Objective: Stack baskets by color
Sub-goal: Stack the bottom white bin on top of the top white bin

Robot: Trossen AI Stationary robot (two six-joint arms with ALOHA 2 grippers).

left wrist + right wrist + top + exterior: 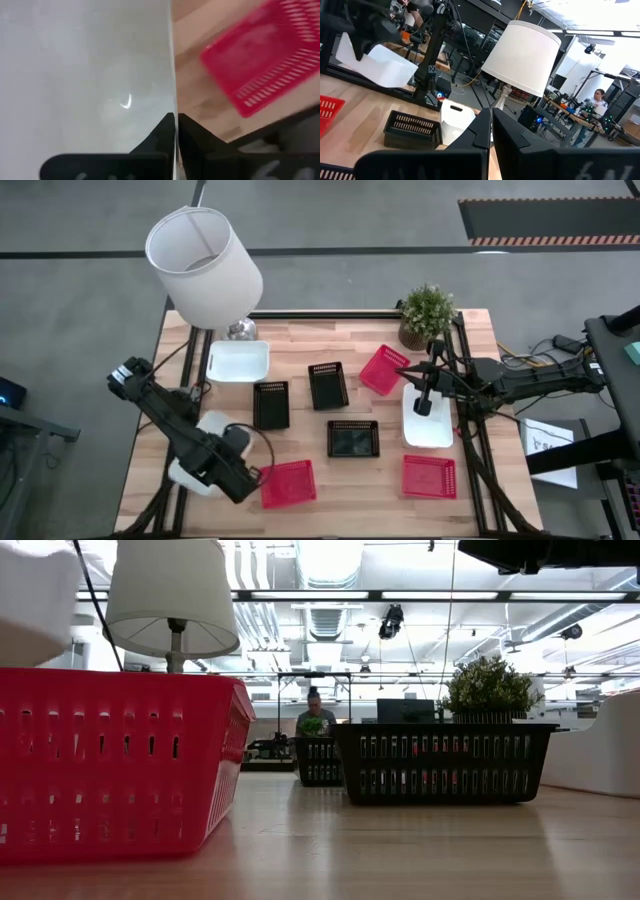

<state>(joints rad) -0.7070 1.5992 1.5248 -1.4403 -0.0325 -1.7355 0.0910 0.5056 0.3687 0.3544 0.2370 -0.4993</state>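
My left gripper is shut on a white basket at the table's near left, raised above the wood. The right wrist view shows this basket in the air. A red basket lies just to its right on the table. Two more red baskets, three black ones and two white ones rest on their bottoms. My right gripper is shut on nothing, held level above the right white basket. My left gripper pinches one wall of the white basket at its rim between its two fingers. The fingers come from above and point down, one on each face of the wall. The basket hangs tilted below them, clear of the table.
A lamp with a white shade stands at the far left corner and a potted plant at the far right. A dark rail frame runs along the table's edges. Bare wood lies in the near middle.
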